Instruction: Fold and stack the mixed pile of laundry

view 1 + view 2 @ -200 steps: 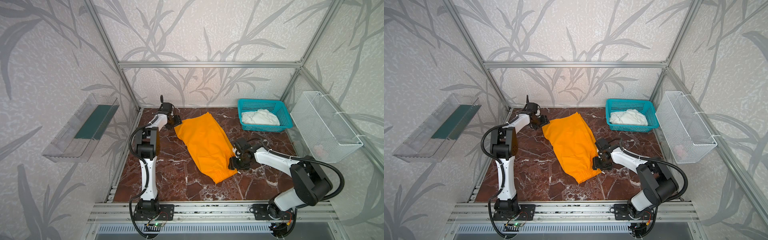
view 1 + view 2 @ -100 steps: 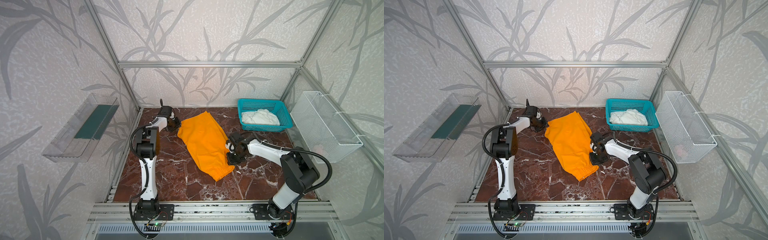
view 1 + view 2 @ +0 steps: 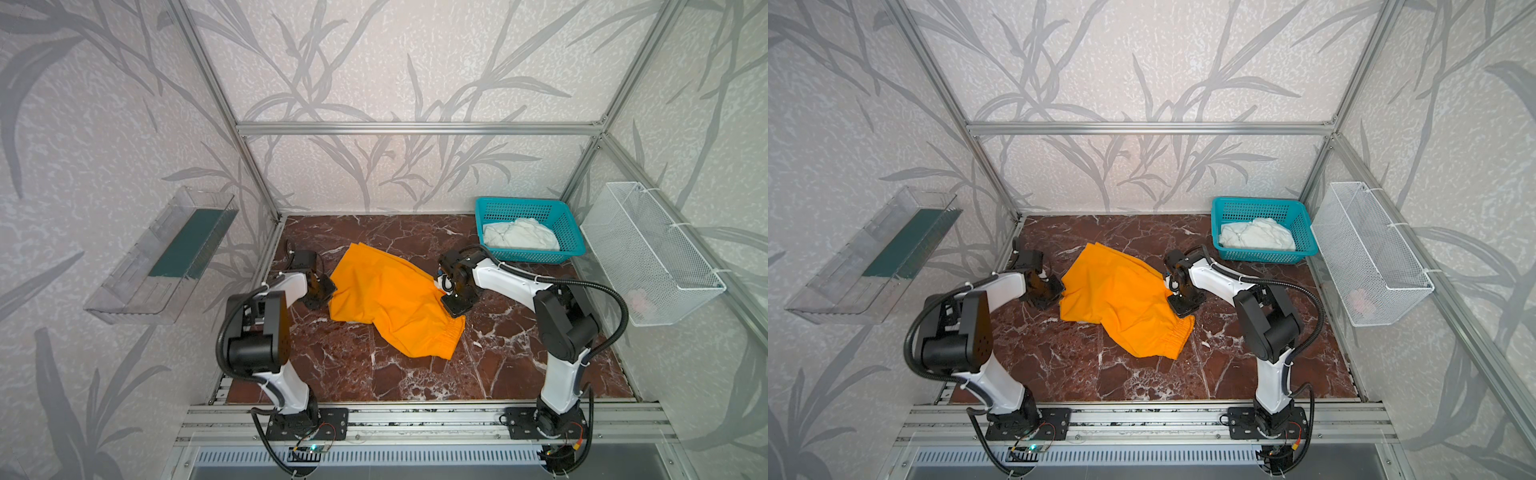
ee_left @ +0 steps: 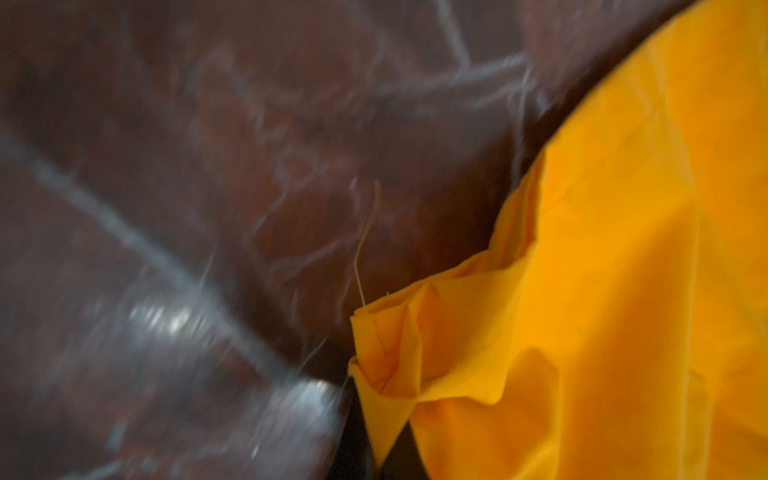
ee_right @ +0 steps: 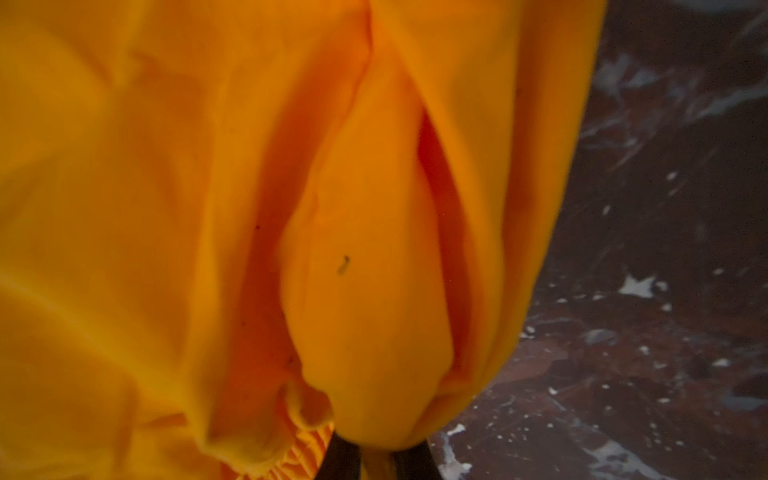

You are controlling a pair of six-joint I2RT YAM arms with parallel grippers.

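Note:
The bright orange trousers [image 3: 390, 303] [image 3: 1121, 299] lie spread and partly lifted on the dark marble table, waistband toward the front. My left gripper [image 3: 330, 293] [image 3: 1061, 291] is shut on their left edge. In the left wrist view a pinched orange fold [image 4: 602, 291] runs into the gripper [image 4: 380, 461]. My right gripper [image 3: 446, 297] [image 3: 1173, 305] is shut on the right edge, and orange cloth [image 5: 365, 249] bulges out of it [image 5: 378, 461]. The crumpled white shirt [image 3: 519, 235] [image 3: 1256, 235] lies in the basket.
The teal plastic basket [image 3: 519, 201] [image 3: 1254, 200] stands at the back right corner of the table. A white wire basket [image 3: 648, 253] hangs on the right wall and a clear plastic shelf [image 3: 166, 253] on the left wall. Aluminium frame posts edge the table.
Both grippers have shut on the trousers' edges. The left one came forward from the back corner and the right one moved toward the back, so the cloth now stretches crosswise between them.

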